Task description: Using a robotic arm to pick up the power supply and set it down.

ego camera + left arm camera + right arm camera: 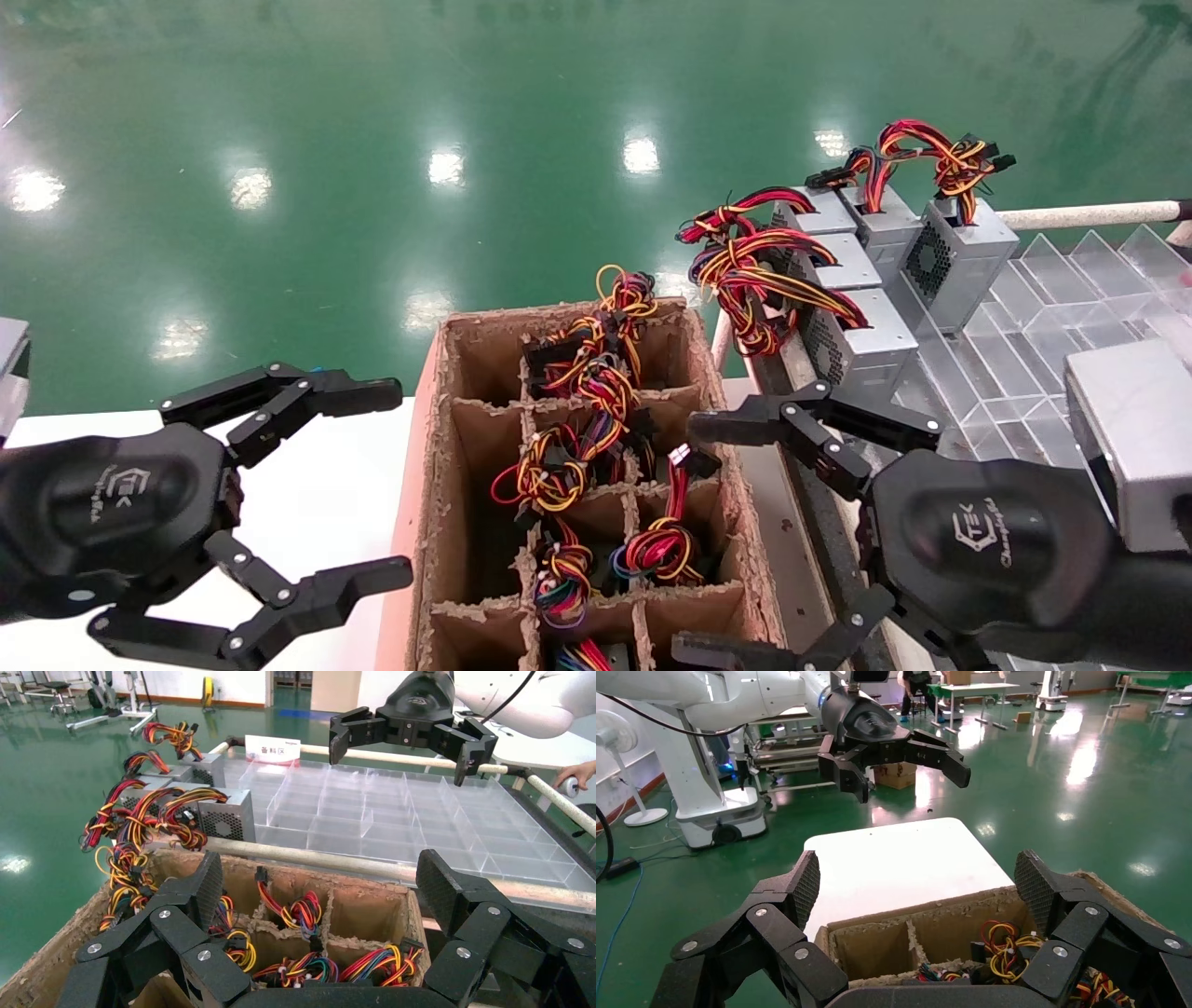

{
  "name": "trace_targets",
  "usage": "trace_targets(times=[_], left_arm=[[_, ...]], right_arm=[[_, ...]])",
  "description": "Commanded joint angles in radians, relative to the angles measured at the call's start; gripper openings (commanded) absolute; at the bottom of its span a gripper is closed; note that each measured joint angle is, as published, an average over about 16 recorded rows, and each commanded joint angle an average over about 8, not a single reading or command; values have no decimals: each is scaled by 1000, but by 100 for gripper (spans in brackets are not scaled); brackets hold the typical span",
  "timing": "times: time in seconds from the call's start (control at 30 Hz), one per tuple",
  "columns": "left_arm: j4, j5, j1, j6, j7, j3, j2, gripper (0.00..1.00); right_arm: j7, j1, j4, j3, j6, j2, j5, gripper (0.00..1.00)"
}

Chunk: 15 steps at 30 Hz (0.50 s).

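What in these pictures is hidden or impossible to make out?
- Power supplies in the cardboard box: in the head view only wire bundles show; the dividers hide the metal bodies.
- Near end of the box: cut off by the head view's bottom edge.
- White sign behind the clear tray: left wrist view, smallest lettering too small to read.
- Person's hand: left wrist view, cut off by the edge.

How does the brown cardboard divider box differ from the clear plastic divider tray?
The brown cardboard divider box is opaque with frayed walls; the clear plastic divider tray is see-through with smooth walls. The box has wire bundles showing in several cells; the tray carries silver-grey power supplies along one edge, and its other visible cells look empty. Both are split into compartments.
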Motion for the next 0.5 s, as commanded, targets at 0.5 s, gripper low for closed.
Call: trace_targets(times=[0.5], left_arm=[[0, 0, 0, 0, 0, 0, 0, 100]], right_arm=[[-3, 5, -7, -2, 3, -1, -3, 100]])
